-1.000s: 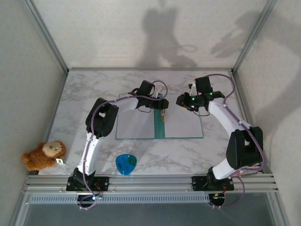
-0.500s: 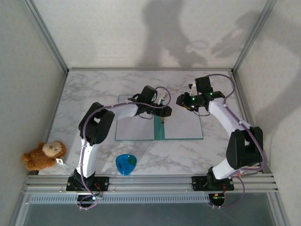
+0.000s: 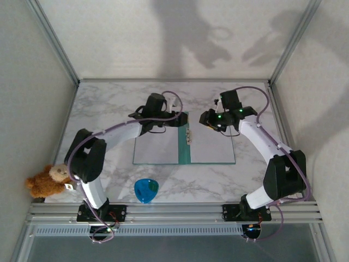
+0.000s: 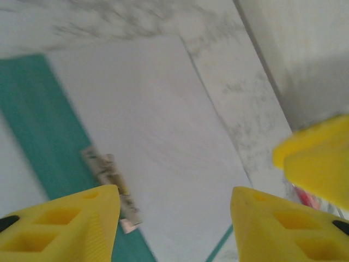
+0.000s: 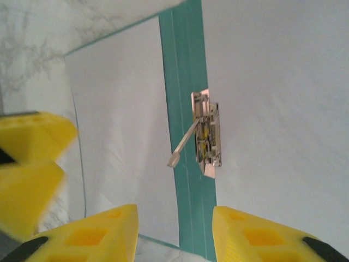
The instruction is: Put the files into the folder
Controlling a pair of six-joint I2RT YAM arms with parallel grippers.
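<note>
The files [image 3: 157,146] lie flat inside the open folder [image 3: 185,150], white on each side of its green middle strip. A small metal clip [image 5: 206,136] sits on the strip (its little lever sticks out). The folder is right under both grippers. The left gripper [image 4: 172,218] hangs over its far edge with yellow fingers apart and nothing in them, and the right gripper [image 5: 174,232] hangs just beside it, also spread and holding nothing. A blue cup [image 3: 146,189] and a teddy bear [image 3: 50,179] sit well away from both grippers, back by the arms' bases.
</note>
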